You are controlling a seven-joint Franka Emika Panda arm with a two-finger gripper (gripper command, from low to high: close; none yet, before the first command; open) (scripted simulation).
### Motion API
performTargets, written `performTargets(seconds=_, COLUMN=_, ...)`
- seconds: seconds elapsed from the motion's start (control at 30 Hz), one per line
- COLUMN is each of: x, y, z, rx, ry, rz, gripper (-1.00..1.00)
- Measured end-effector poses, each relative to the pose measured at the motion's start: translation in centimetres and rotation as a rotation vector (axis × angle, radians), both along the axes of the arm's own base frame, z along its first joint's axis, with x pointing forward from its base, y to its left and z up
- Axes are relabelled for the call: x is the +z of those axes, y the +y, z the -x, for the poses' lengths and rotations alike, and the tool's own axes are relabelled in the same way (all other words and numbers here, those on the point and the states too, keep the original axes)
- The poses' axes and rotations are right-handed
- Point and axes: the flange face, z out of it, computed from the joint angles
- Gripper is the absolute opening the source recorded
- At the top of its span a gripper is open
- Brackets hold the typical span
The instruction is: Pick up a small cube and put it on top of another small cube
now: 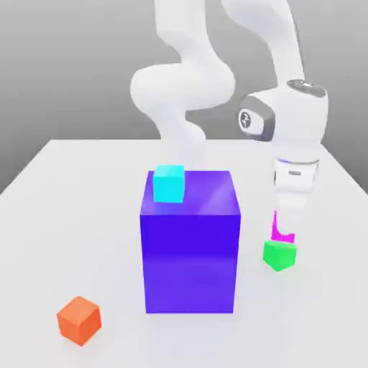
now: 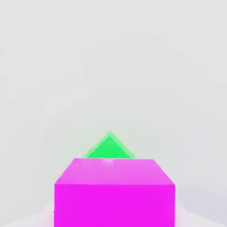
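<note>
Orange cube sits nearest on the white table, toward the exterior view's left and well apart from everything else. Behind it, near the middle, stands the big blue-purple block, with a cyan cube resting on its top at the far left corner.

To the exterior view's right of the block lies the small green cube, on the table and turned so a corner faces the camera. The gripper hangs straight down just above and slightly behind it, its white fingers holding a magenta cube that reaches to about the green cube's top edge. Whether the two cubes touch, I cannot tell.

From the hand view, the held magenta cube fills the foreground and the green cube peeks out past it as a pointed corner against the pale table.

Farther back, the white arm rises and loops behind the block.
</note>
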Motion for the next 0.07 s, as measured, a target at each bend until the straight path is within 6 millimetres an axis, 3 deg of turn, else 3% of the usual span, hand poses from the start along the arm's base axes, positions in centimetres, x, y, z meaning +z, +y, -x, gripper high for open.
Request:
performTargets(seconds=0.03, x=-0.41, y=0.05, z=0.13, rx=0.003, ry=0.001, rz=-0.002, gripper=1.0)
performTargets(seconds=0.07, x=-0.41, y=-0.11, z=-0.01, rx=-0.004, ry=0.001, rz=-0.002, gripper=1.0)
